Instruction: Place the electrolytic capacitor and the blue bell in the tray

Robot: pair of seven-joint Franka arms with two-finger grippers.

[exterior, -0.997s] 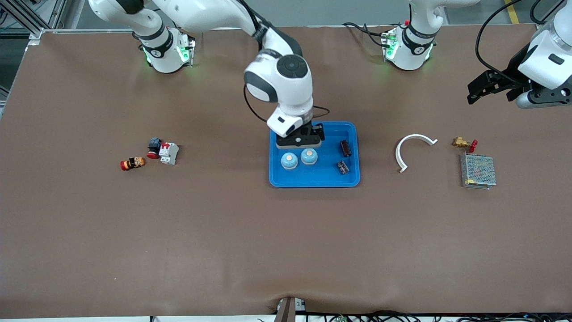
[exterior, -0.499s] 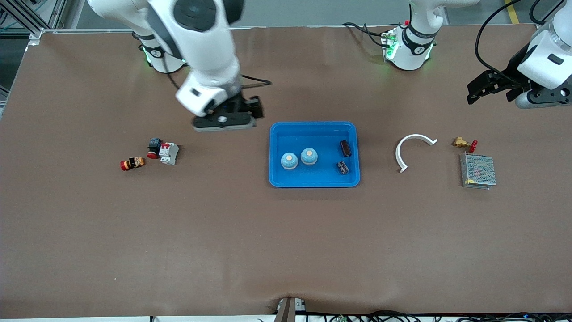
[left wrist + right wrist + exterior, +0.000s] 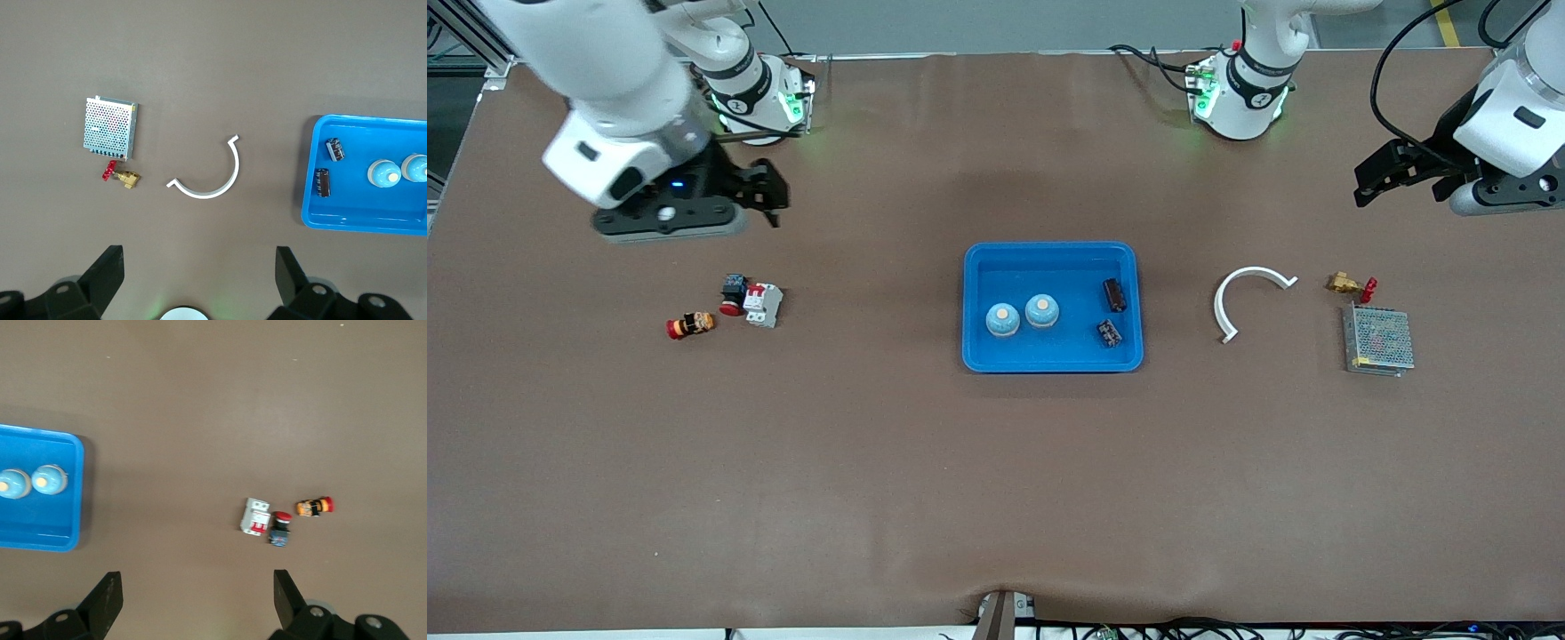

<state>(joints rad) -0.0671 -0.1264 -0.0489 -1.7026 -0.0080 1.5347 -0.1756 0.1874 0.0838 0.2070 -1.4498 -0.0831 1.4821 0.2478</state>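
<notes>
The bright-blue tray (image 3: pixel 1049 361) sits mid-table. In it stand two blue bells (image 3: pixel 1002 320) (image 3: pixel 1041 310) and lie two dark electrolytic capacitors (image 3: pixel 1114 294) (image 3: pixel 1109 332). My right gripper (image 3: pixel 769 194) is open and empty, up over bare table toward the right arm's end, well away from the tray. My left gripper (image 3: pixel 1383 178) is open and empty and waits over the left arm's end. The left wrist view shows the tray (image 3: pixel 313 213), capacitors (image 3: pixel 335 149) and bells (image 3: pixel 385 174). The right wrist view shows the tray's rim (image 3: pixel 40 543) and both bells (image 3: pixel 49 480).
A white breaker (image 3: pixel 763 305), a red-and-black button (image 3: pixel 733 293) and an orange-red part (image 3: pixel 690 325) lie toward the right arm's end. A white C-shaped piece (image 3: pixel 1249 298), a brass valve (image 3: pixel 1350 284) and a metal mesh box (image 3: pixel 1378 340) lie toward the left arm's end.
My right gripper has risen from over the tray and swung away toward the right arm's end, empty. The bells and capacitors stay in the tray. The left arm has not moved.
</notes>
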